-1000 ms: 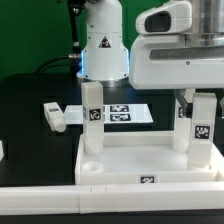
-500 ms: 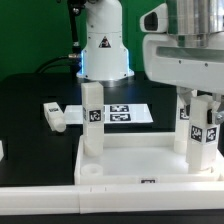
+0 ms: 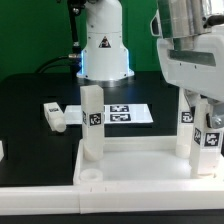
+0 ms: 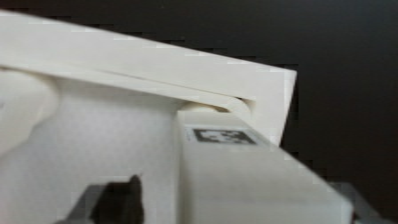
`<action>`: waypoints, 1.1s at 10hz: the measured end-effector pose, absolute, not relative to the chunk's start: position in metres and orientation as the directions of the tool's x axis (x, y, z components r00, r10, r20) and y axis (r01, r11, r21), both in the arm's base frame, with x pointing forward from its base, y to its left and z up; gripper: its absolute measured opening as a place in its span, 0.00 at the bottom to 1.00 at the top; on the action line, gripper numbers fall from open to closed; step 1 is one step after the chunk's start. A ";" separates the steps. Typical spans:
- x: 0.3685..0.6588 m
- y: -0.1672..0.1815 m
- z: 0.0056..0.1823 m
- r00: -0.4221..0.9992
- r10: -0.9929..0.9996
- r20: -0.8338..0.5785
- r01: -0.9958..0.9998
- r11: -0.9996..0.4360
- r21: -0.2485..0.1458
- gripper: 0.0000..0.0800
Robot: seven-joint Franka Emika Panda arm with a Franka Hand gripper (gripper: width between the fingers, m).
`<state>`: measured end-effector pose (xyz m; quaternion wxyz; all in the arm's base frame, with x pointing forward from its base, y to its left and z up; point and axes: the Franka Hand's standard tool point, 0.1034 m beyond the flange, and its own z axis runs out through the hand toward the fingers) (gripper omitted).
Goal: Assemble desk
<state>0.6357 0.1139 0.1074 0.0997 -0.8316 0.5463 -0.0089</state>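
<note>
On the black table the desk panel lies flat, its raised rim facing the camera and a round corner socket open at the near corner on the exterior view's left. Three legs stand upright in it. One leg rises at the far corner on the exterior view's left, a black-and-white tag on its face. Two more stand on the exterior view's right: a far leg and a nearer leg, both tagged, the nearer one partly covered by the arm's body. A fourth leg lies on its side on the table, well apart from the panel, toward the exterior view's left.

Above the right-hand legs hangs the gripper, its white housing filling the upper corner of the exterior view. Its fingers come down around the top of the nearer leg (whether the pads touch it cannot be told, and the jaws' state is unclear). From the wrist view, a tagged leg fills the frame close up, standing at a corner of the panel, with one dark fingertip visible beside it.

Behind the panel, the marker board lies flat on the table, just past the far rim. Beyond it stands the robot's base.
</note>
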 end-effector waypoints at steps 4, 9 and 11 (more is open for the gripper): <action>0.638 0.115 0.109 0.799 -0.601 0.016 -0.587 -0.785 -0.199 0.81; 0.641 0.111 0.111 0.988 -0.101 0.120 -0.089 -0.991 -0.098 0.75; 0.641 0.112 0.111 0.974 -0.197 0.109 -0.185 -0.977 -0.111 0.58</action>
